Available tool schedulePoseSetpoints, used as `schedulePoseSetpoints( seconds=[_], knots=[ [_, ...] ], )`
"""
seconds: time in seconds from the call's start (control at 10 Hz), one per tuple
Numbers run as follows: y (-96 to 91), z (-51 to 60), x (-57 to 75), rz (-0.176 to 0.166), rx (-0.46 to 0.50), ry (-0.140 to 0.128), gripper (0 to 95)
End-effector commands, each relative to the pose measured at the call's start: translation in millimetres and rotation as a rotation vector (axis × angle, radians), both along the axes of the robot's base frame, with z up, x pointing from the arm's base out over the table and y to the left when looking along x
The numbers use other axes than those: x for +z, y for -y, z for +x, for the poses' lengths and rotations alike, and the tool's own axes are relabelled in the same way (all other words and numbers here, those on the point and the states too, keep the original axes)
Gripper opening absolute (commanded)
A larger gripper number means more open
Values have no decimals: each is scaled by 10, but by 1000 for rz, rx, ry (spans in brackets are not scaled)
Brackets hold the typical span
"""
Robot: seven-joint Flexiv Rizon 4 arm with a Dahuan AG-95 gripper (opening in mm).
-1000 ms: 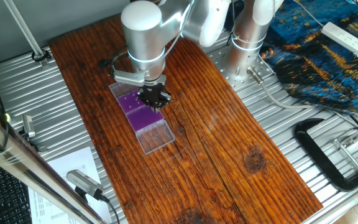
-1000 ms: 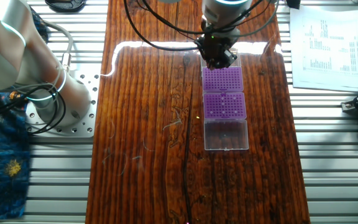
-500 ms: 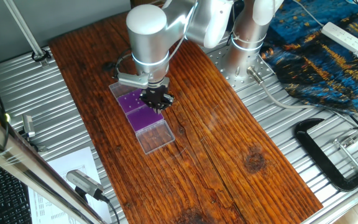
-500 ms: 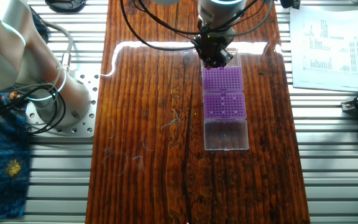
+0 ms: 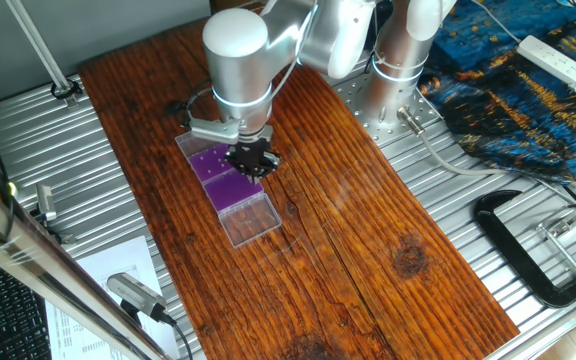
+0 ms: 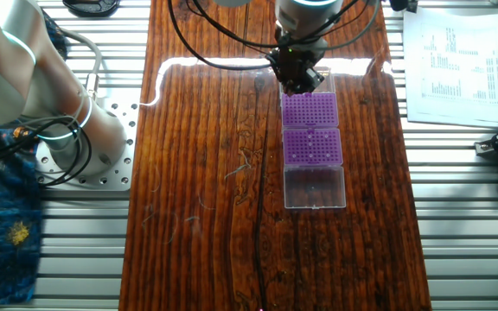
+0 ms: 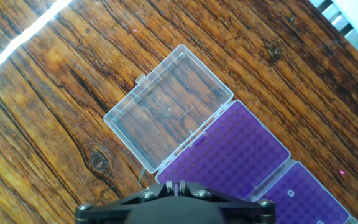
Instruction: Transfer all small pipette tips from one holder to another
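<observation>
The jaws (image 6: 299, 80) hang low over the far end of the row of boxes, at the edge of the purple rack (image 6: 308, 111) nearest the arm's wrist. From the hand view only the dark underside of the tool shows, with two thin pale prongs at its front; the jaws are nearly shut, but whether they are carrying a tip I cannot tell.

Outward from that rack, just beside it along the same line, lies the second purple rack (image 6: 311, 146), and beyond that a clear plastic lid (image 6: 315, 186) lies open and flat on the wooden counter (image 6: 206, 173). The three make one straight run, with the long axis leading away from the jaws.

The small pipette tips (image 6: 310, 132) show only as a few faint pale specks on the purple grids, too tiny to count or to sort by rack. So the work, as I judge it, lies directly below the jaws and along that one line: the next move looks like a short shift along the row, not across it.
</observation>
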State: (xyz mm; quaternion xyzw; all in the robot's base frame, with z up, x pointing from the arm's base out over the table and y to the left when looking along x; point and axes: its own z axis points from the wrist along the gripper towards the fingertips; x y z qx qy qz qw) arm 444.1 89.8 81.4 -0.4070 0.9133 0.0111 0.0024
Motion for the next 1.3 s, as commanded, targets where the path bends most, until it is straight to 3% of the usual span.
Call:
schedulePoseSetpoints(
  seconds=[0.1, 1.3],
  knots=[
    [7, 5, -24, 3, 2, 3, 0],
    [14, -37, -52, 9, -5, 2, 0]
  ],
)
